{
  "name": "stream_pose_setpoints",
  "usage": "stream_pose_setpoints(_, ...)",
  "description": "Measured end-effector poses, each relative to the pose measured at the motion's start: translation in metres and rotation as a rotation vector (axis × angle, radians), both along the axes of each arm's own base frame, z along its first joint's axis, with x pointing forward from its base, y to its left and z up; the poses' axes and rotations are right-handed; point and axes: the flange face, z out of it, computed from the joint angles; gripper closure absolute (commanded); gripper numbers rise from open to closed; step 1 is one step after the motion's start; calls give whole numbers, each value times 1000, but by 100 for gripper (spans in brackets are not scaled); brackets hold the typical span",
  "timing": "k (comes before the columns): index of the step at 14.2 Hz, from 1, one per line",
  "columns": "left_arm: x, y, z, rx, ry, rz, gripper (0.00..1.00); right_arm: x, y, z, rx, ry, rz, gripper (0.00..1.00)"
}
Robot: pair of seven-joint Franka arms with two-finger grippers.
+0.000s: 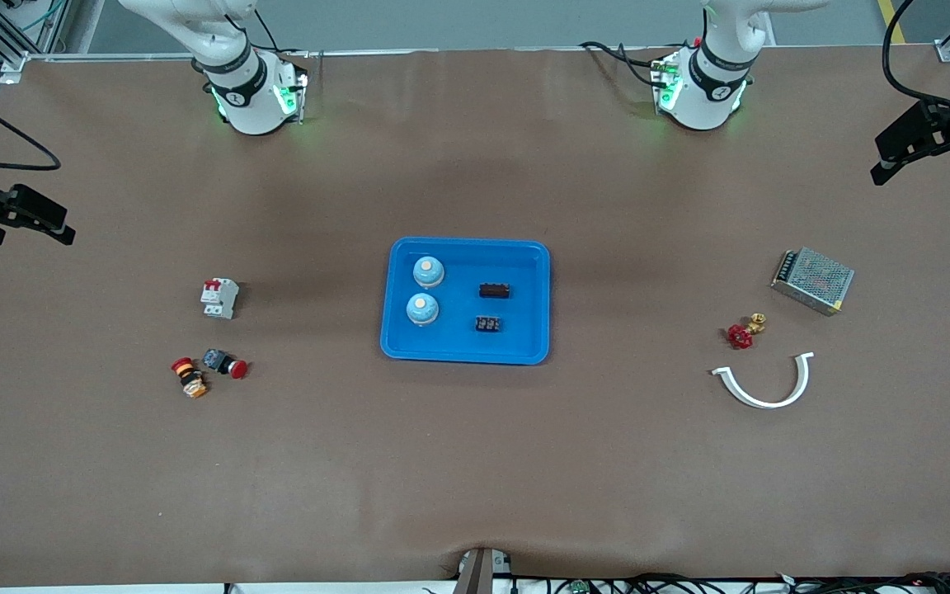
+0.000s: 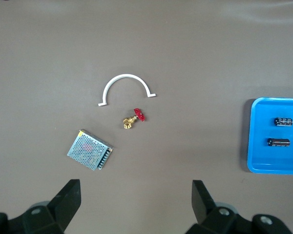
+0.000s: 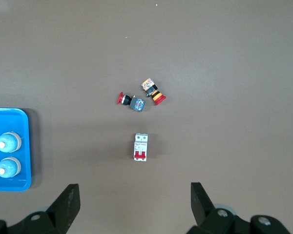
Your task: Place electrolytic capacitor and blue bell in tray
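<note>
Both end effectors, left [image 2: 132,204] and right [image 3: 132,204], gape empty, well apart from the tray [image 1: 538,297].

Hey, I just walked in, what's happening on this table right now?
Nothing is being handled at the moment. Both arms wait pulled back at the table's ends, the left end effector and the right end effector open and empty. The blue tray in the middle already holds two blue bells and two dark capacitor blocks. Other parts lie loose on the table toward each arm's end.
</note>
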Motion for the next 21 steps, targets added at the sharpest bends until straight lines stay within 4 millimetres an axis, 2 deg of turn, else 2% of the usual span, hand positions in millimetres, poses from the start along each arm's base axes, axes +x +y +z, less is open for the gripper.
stream_pose_setpoints(6, 8, -4, -12, -3, 23, -9, 0, 0, 0, 0, 0, 0, 0, 0)
stream_pose_setpoints(11, 27, -9, -21, -24, 34, -14, 0, 0, 0, 0, 0, 1, 0, 0)
stream_pose_setpoints(17, 28, -9, -20, -24, 35, -15, 0, 0, 0, 0, 0, 1, 0, 0)
stream_pose_setpoints(21, 25, -11, -30, 6, 91, -47, 0, 0, 1, -1, 0, 3, 2, 0)
